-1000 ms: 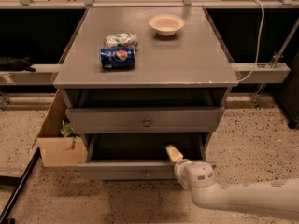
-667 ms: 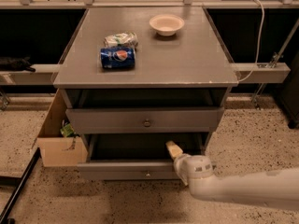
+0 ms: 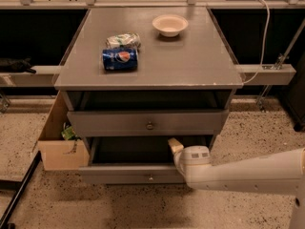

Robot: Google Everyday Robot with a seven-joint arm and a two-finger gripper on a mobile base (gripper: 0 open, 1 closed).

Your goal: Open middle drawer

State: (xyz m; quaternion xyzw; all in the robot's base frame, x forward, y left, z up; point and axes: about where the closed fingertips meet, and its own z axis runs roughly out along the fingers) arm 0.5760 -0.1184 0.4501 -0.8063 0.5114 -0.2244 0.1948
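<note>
White and closest to me, the robot's arm (image 3: 248, 173) reaches in low from the right. Its gripper (image 3: 174, 145) is poked into the dark opening just behind the front of the middle drawer (image 3: 119, 174), right of centre. Whether the jaws are apart or together I cannot tell.

That drawer sits low in the cabinet, under the wider top drawer front (image 3: 109, 122), and it stands partly pulled out. It looks like painted wood, stiff and flat-fronted, so I would expect it to slide rather than flex and to need only a modest pull. The round metal knob (image 3: 150, 177) at its centre is the proper hold, though it is small and smooth and could slip. The upper edge of the front is easier to hook, but a pull from off-centre may skew the drawer on its runners.

A cardboard box (image 3: 62, 151) stands beside the cabinet on the left. Further back, the bench (image 3: 200, 66) carries a blue can (image 3: 119, 59), a crumpled packet (image 3: 123, 40) and a pale bowl (image 3: 170, 25).
</note>
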